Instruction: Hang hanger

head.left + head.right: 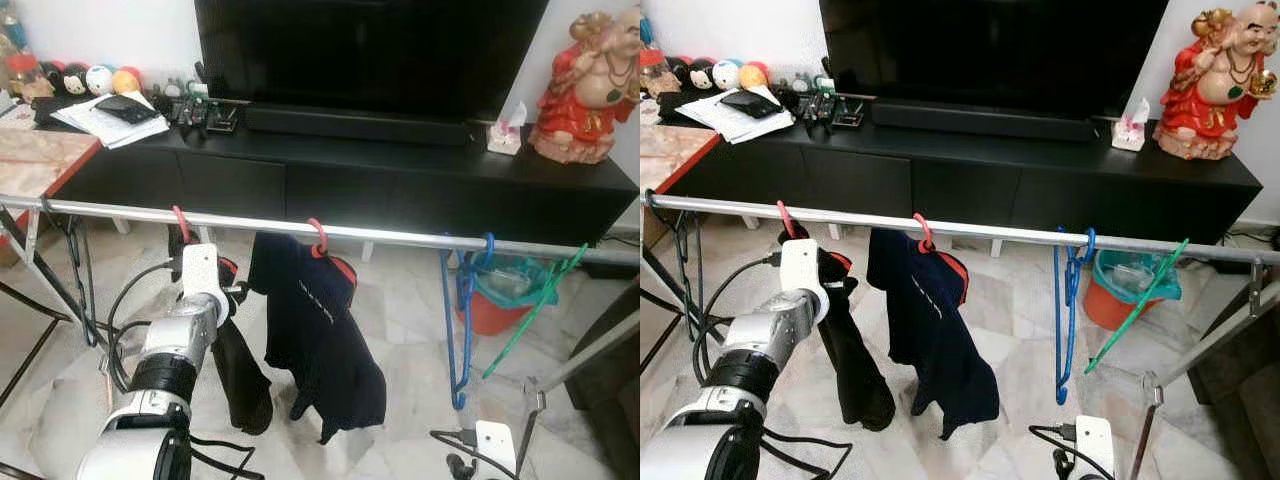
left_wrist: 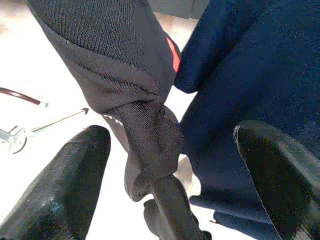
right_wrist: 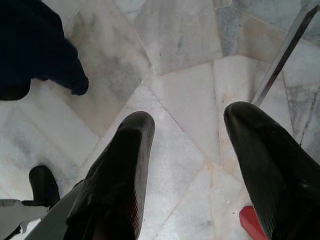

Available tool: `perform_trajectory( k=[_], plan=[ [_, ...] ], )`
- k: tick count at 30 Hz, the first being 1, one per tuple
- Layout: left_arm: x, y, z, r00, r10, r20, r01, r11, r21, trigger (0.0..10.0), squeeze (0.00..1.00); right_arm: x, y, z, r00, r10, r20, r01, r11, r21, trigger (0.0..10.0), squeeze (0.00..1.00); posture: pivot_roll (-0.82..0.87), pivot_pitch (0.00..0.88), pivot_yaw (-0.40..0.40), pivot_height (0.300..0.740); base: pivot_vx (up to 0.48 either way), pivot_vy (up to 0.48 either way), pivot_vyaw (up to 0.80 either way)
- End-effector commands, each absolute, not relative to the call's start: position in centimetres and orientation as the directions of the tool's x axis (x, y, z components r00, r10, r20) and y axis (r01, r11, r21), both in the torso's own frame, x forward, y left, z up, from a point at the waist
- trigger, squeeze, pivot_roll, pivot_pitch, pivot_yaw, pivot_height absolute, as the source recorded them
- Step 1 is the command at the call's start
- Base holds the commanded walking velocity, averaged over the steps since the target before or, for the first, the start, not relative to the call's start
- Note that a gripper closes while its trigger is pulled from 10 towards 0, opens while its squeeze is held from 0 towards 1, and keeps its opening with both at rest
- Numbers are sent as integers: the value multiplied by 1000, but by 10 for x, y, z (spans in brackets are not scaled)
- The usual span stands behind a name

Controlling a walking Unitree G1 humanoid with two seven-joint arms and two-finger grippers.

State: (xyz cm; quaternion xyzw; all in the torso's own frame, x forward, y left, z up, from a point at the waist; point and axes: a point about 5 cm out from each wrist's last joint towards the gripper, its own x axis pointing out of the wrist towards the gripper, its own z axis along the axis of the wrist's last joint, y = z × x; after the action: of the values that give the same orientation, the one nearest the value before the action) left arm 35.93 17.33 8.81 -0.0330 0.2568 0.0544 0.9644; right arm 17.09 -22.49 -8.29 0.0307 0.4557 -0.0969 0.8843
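Marble floor (image 3: 185, 100) is filling the lower frame; I'm seeing the red hanger (image 1: 180, 224) hanging on the rail (image 1: 400, 236), upper left. Left gripper (image 2: 170, 165) is spread open around its black garment (image 2: 145, 135), probably not touching. Right gripper (image 3: 200, 165) is hanging open.

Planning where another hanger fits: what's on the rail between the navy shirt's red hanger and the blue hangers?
Between the red hanger and blue hangers, the rail is bare, in both eye views.

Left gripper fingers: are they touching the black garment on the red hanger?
Apart. The left wrist view shows both fingers spread wide, floor visible between them and the black garment.
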Motion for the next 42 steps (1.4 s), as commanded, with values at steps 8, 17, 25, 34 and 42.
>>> perform_trajectory(
  k=[8,17,25,34,42],
  plan=[
    [366,172,90,887,136,-442,-161,987,-19,10000,0,170,-228,-82,569,-170,-805,237,971,-38,10000,0,-86,0,-83,740,0,0,0],
    [368,172,88,902,159,-402,-161,987,30,5529,0,170,-229,-82,576,-177,-798,249,968,-35,10000,0,-94,0,-83,740,0,0,0],
    [364,175,79,894,167,-417,-161,986,49,0,0,170,-229,-82,575,-178,-798,252,967,-34,10000,0,-95,0,-84,740,0,0,0],
    [365,178,81,906,192,-378,-170,981,90,0,0,170,-229,-82,576,-180,-798,254,967,-34,10000,0,-91,0,-85,740,0,0,0],
    [364,181,80,904,213,-372,-187,977,105,0,0,170,-228,-82,579,-176,-796,251,967,-32,10000,0,-91,0,-86,740,0,0,0]
  ],
)
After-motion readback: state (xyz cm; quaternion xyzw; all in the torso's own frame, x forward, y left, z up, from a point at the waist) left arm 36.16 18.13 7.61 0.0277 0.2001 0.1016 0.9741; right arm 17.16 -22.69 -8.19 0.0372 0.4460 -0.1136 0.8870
